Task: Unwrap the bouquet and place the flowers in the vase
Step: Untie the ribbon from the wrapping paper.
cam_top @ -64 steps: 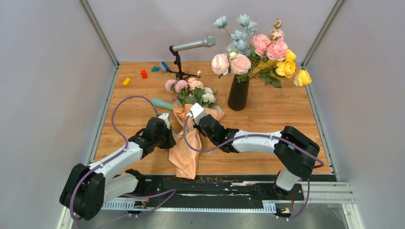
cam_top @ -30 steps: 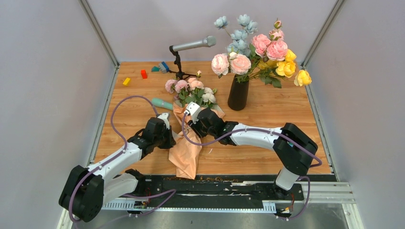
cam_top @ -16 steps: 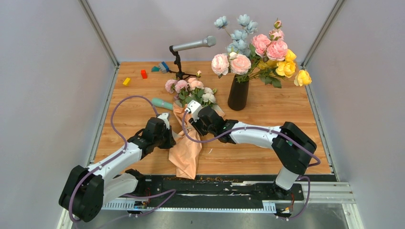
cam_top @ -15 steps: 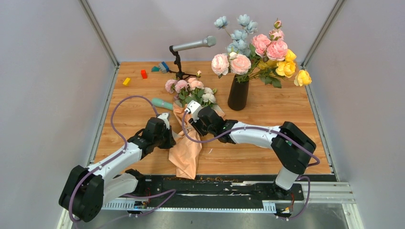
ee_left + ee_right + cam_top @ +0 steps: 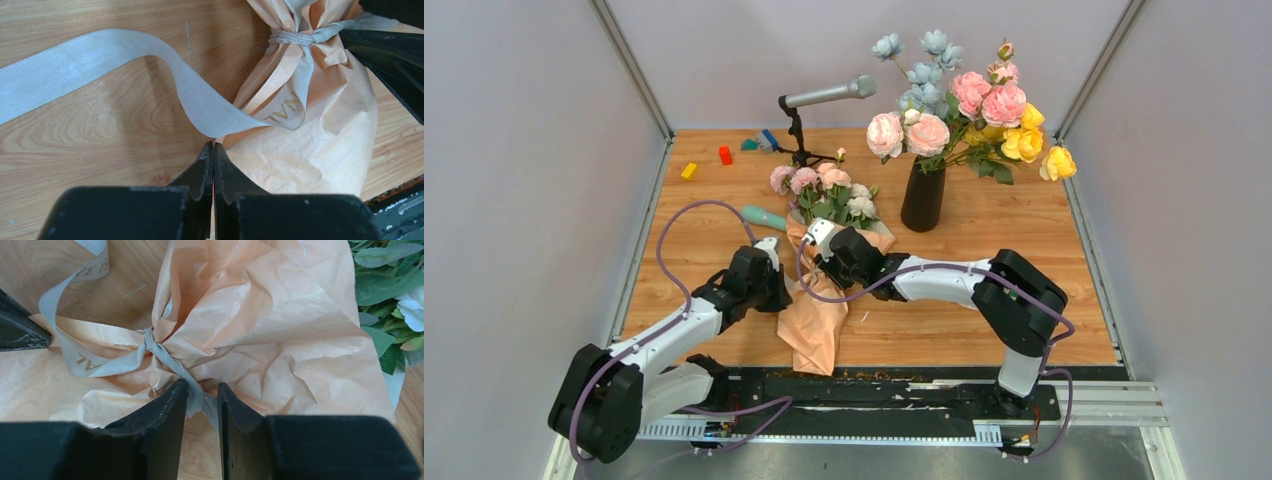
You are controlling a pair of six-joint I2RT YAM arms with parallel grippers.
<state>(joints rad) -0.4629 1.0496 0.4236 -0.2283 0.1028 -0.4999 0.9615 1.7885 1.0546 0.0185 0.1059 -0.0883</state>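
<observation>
Bouquet (image 5: pixel 816 318) lying mid-table, left gripper (image 5: pixel 213 146) shut tight by the ribbon (image 5: pixel 150 75), the right gripper's (image 5: pixel 202 388) slightly parted jaws straddle its loose end: it should clamp, then pull straight away from the knot (image 5: pixel 150 346).

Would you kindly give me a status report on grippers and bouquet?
Left gripper shut, tips at ribbon. Right gripper astride ribbon tail by knot, grip unclear. Bouquet wrapped, knot tied. Vase crowded with other blooms.

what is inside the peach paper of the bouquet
Small pink and cream-white flowers stick out of the peach paper's far end. Their stems run down into the wrap, hidden by the paper where the ribbon cinches it.
</observation>
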